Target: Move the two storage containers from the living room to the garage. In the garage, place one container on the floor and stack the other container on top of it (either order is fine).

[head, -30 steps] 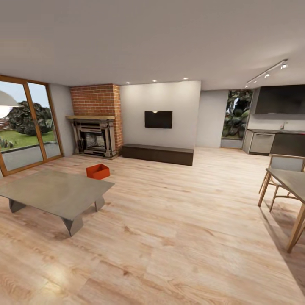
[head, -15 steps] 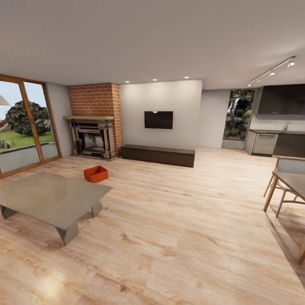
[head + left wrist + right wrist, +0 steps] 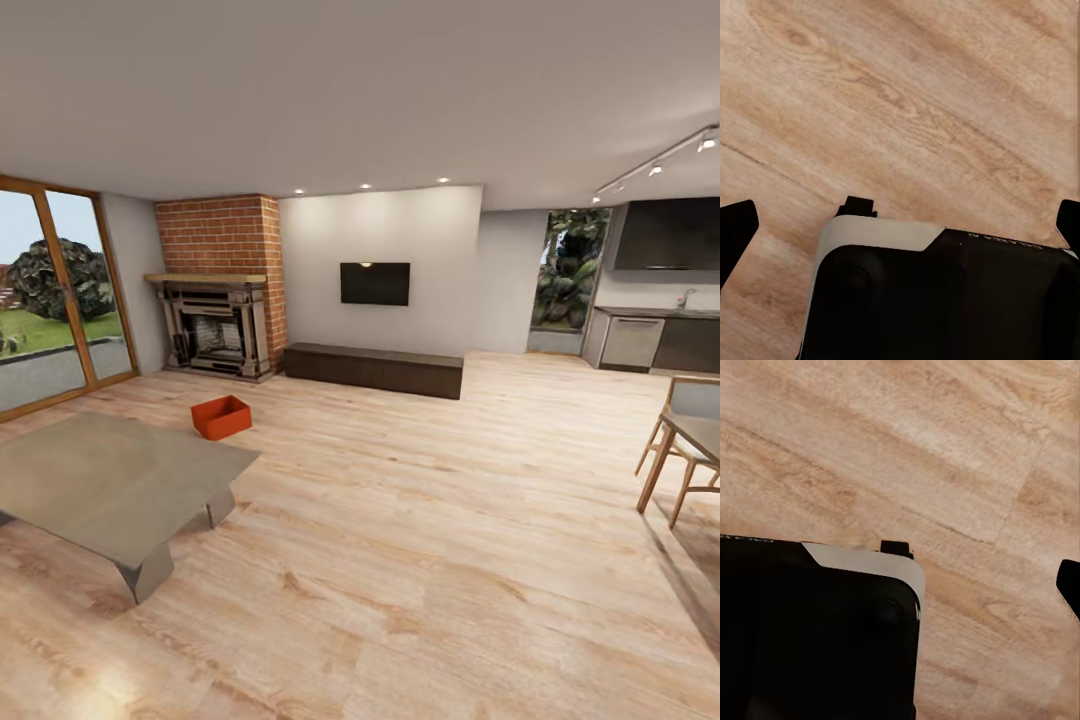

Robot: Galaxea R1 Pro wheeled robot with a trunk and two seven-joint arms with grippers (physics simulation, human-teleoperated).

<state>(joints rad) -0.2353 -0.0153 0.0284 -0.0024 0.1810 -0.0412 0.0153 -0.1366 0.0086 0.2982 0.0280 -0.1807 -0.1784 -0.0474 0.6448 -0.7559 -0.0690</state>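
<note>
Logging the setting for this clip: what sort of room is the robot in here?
A home living room, open to a kitchen area. The signs: a red brick fireplace, a black wall TV over a low dark bench, and a low grey coffee table on light wood planks. One orange-red storage container sits on the floor.

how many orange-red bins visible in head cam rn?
1. An orange-red open-topped rectangular bin sits on the wood floor between the grey low table and brick fireplace. The second may be hidden.

One storage container (image 3: 221,417); one fireplace (image 3: 213,336)
</note>
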